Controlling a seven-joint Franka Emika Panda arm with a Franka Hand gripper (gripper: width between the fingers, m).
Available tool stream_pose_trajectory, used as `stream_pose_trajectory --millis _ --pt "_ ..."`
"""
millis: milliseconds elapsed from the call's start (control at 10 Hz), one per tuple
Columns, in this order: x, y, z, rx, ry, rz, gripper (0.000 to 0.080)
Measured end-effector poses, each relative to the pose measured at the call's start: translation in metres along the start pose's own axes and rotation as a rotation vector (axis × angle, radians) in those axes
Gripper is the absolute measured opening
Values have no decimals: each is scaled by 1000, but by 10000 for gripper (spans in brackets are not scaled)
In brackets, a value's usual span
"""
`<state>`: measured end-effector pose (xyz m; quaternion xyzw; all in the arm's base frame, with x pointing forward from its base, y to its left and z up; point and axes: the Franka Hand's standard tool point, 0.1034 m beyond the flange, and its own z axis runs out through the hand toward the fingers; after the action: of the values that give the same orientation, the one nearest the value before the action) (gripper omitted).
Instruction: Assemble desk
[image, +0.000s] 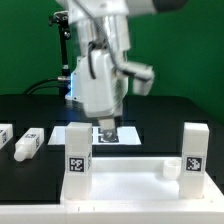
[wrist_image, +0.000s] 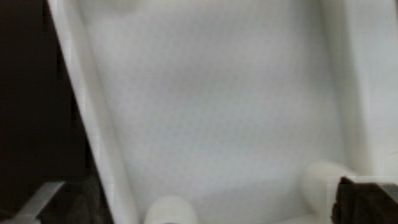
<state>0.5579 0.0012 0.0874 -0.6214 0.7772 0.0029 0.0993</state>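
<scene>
Desk panel (image: 125, 190) at counter (image: 165, 110) front. Standing leg (image: 78, 152) at its corner on exterior view's left, second standing leg (image: 193, 150) on right. Loose leg (image: 30, 143) lies apart, far left. Jaws spread, empty, low near panel's far rim. We'd centre over loose leg and pinch its narrow sides squarely.

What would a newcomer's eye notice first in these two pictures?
The white arm's gripper hangs at the centre, jaws open, by the marker board. In front, two upright legs stand on the desk panel, one toward each side. Two loose legs lie at the exterior view's left.
</scene>
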Motion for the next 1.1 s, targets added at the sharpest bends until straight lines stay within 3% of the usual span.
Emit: stream_pose_trajectory --millis 100,300,500,800,900,1000,1100 --pt "9 16 11 34 17 -1 649" --pt "6 16 20 106 57 -7 649" --pt "1 31 38 73 52 -14 649" --pt "-11 44 57 -63 -4 -10 649" --pt "-18 50 57 -168 -29 -35 649" --pt "-18 48 58 -223 -35 -74 649" --pt "-16 47 62 -227 -31 -79 649"
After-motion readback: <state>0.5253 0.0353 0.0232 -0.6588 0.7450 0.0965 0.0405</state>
